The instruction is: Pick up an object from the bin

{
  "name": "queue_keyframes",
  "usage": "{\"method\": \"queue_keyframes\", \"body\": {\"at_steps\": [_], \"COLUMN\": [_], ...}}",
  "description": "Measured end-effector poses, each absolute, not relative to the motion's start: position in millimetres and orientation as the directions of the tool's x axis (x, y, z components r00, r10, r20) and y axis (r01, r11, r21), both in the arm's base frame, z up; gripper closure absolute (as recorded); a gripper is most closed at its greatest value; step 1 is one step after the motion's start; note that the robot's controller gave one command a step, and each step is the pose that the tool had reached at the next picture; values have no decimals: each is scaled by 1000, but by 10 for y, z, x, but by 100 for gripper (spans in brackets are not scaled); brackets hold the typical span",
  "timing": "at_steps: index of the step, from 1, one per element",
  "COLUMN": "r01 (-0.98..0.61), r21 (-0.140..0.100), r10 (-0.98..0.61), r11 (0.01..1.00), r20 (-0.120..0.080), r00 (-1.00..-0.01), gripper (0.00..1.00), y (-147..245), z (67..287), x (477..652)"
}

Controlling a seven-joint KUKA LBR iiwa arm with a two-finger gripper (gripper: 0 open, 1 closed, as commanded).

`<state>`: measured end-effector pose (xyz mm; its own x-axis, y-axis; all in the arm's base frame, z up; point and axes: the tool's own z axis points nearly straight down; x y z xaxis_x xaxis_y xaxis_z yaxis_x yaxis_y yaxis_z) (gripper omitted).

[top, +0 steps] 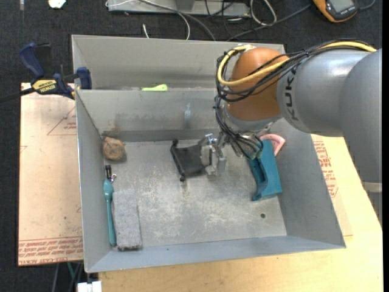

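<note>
- Poised low with gripper (213, 154) at black flat piece's (187, 160) right edge; cannot tell how far open, nothing visibly held.
- Could slip off that thin edge, or knock the nearby blue bracket (265, 174).

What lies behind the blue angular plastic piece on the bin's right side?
A pink rounded object peeks out behind the blue angular plastic piece; the robot's orange-covered wrist hides the rest of it.

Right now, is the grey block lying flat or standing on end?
Flat. The grey block lies broad face up beside the teal brush.
</note>
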<state>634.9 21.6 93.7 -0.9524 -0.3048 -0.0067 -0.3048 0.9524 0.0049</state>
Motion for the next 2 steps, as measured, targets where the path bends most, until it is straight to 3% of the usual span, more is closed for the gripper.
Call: {"method": "queue_keyframes", "body": {"at_steps": [2], "r01": [-305], "r21": [4], "r10": [-305], "r11": [952], "r20": [-11], "r00": [-952], "gripper": [100], "y": [219], "z": [1123], "x": [6361]}}
